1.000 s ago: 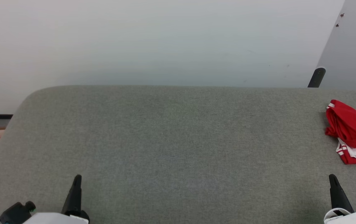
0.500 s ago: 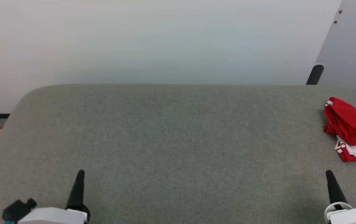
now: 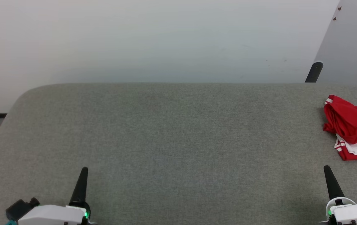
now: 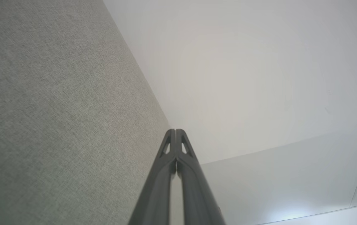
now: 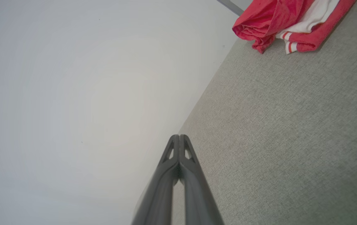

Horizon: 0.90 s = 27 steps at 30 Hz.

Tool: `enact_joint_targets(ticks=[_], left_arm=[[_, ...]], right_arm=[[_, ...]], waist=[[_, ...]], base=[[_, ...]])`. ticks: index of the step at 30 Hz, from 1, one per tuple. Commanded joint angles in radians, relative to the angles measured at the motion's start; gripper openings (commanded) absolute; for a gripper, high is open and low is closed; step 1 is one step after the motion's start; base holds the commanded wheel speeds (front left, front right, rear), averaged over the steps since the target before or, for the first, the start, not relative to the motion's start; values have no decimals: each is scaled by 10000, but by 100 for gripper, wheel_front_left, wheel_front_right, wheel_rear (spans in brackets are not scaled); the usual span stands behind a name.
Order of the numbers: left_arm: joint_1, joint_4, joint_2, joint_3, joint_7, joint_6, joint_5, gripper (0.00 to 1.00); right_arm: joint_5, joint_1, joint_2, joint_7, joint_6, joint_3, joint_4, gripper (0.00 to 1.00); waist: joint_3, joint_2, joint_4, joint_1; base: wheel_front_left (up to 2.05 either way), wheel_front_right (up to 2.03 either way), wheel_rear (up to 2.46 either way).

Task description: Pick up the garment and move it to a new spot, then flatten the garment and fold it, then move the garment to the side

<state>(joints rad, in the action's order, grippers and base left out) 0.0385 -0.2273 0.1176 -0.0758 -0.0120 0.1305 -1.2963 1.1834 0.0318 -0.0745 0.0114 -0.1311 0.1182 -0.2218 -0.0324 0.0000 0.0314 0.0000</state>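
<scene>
1. Red-and-white garment (image 3: 351, 128): you see it bunched at the right edge of the grey felt table (image 3: 172, 131), partly cut off by the frame.
2. Left gripper (image 3: 84, 170): your fingers meet, empty, at the near left.
3. Right gripper (image 3: 326, 168): likewise pressed together, empty, near the garment but apart from it.

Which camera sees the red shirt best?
The right wrist view. The red jersey looks biggest there, with its bunched folds, white layer and striped trim clear, though the top edge cuts it off. The head view shows the jersey smaller, lying at the right edge, which cuts it.
</scene>
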Motion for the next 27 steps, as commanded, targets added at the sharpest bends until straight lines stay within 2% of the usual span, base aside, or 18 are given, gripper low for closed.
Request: enact_joint_targets(ticks=[1, 27], left_arm=[[220, 49, -8, -64, -57, 3, -207, 0], [519, -83, -391, -258, -621, 3, -1893, 0]], right_arm=[[313, 194, 18, 81, 3, -15, 30, 0], [2564, 557, 144, 630, 3, -35, -120, 0]], waist=[[13, 0, -12, 0], [188, 0, -166, 0]], base=[[0, 0, 0], [0, 0, 0]])
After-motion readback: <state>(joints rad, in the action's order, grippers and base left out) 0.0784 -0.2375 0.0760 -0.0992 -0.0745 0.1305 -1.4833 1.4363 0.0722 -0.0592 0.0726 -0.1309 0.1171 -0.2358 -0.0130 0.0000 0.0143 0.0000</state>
